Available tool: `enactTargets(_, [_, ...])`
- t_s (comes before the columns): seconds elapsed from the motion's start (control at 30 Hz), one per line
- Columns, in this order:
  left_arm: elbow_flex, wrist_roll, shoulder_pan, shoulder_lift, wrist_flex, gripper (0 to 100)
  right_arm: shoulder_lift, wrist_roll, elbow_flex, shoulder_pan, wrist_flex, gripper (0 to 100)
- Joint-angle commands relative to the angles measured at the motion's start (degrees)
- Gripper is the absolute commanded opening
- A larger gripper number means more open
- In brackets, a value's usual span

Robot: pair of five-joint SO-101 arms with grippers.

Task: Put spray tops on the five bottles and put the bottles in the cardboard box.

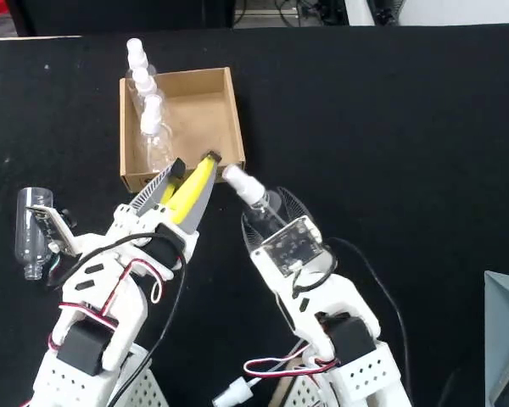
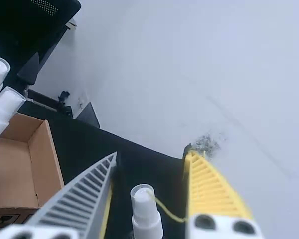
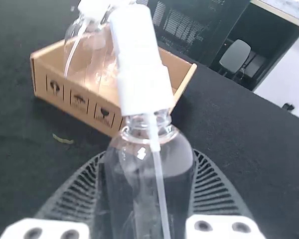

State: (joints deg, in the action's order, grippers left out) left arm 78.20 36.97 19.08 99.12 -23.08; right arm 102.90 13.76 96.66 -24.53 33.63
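Bottles [image 1: 157,140] in box [image 1: 205,119], lone bottle [image 1: 32,227] — left

black table [image 1: 390,127] | cardboard box [image 1: 199,127] | capless bottle [image 1: 30,225] lying | loose spray top [image 1: 233,394]

A cardboard box [image 1: 225,119] is sitting on the black table [image 1: 390,127], and three bottles [image 1: 155,136] with spray tops are standing in a row inside it along one side wall. The left gripper [image 1: 195,163] is hanging partly open at the box's near wall. The right gripper [image 1: 271,214] is clamping a capped bottle [image 1: 256,197] just beside the box's near corner. An uncapped bottle [image 1: 32,231] is lying beside the left arm. A loose spray top [image 1: 232,395] is lying between the arm bases.
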Motion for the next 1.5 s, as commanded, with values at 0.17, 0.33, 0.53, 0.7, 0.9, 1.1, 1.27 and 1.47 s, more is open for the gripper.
enactTargets(0.17, [-0.1, -0.1, -0.7, 1.1, 0.2, 20, 6.1, -7.1, -0.8, 0.7, -5.2, 11.9])
enactTargets(0.33, [0.9, -4.9, -0.7, 1.1, 0.2, 20, 6.1, -12.7, -2.7, 0.6, -5.1, 12.0])
enactTargets(0.53, [1.5, -6.8, -0.7, 1.1, 0.2, 20, 6.1, -14.2, -3.6, 0.5, -5.1, 11.9])
enactTargets(0.7, [1.6, -7.9, -0.7, 0.9, 0.2, 20, 6.1, -14.2, -5.0, 0.5, -4.7, 11.8])
enactTargets(0.9, [2.4, -7.9, -0.7, 0.9, 0.7, 20, 6.1, -14.3, -6.1, 0.4, -4.7, 11.7])
enactTargets(1.1, [7.2, -10.2, -0.7, 0.9, 8.5, 20, 6.6, -14.3, -9.8, -3.3, -0.2, 11.7])
enactTargets(1.27, [7.8, -10.5, -0.7, 0.9, 9.6, 20, 6.7, -14.2, -11.7, -4.1, 2.5, 11.7])
enactTargets(1.47, [8.0, -10.5, -0.2, 0.9, 9.7, 20, 6.7, -13.9, -12.1, -4.6, 2.6, 11.7])
